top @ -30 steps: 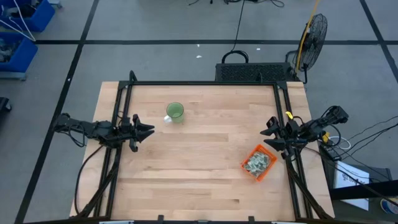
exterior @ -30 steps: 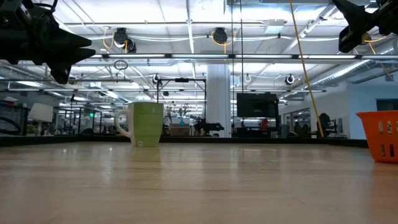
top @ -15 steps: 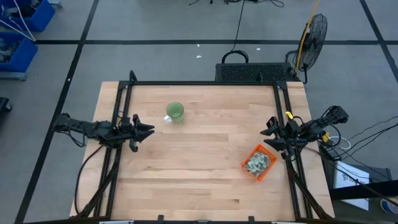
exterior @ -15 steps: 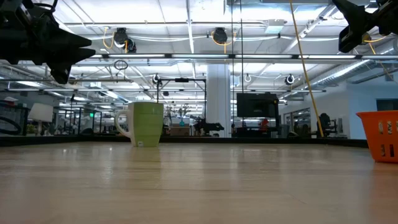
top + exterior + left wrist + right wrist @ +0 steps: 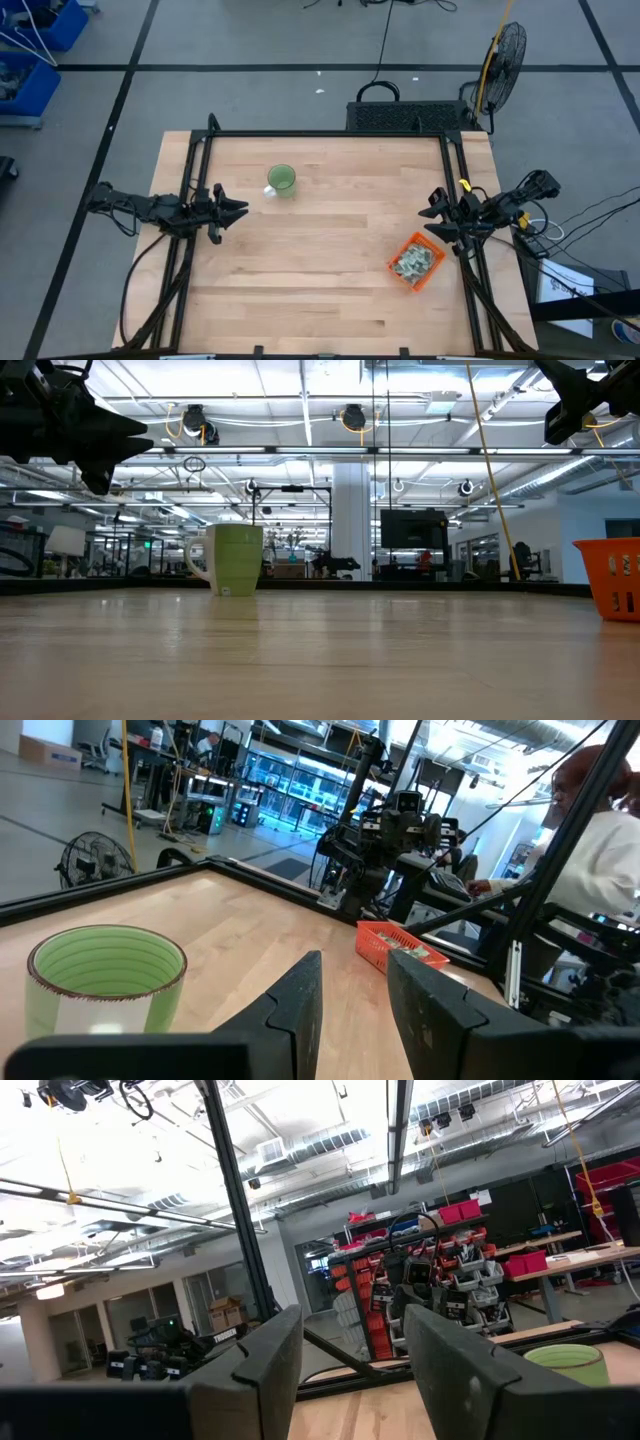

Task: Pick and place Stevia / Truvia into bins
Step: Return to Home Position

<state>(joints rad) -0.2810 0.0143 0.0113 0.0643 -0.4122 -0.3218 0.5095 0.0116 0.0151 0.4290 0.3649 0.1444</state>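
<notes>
Right gripper hangs with fingers parted at the right edge of the table, the orange bin just beside it on the wood; left gripper, likewise parted, hangs at the left edge, well apart from the bin, near a green cup. Pale green-and-white Stevia packets lie heaped inside the bin.
</notes>
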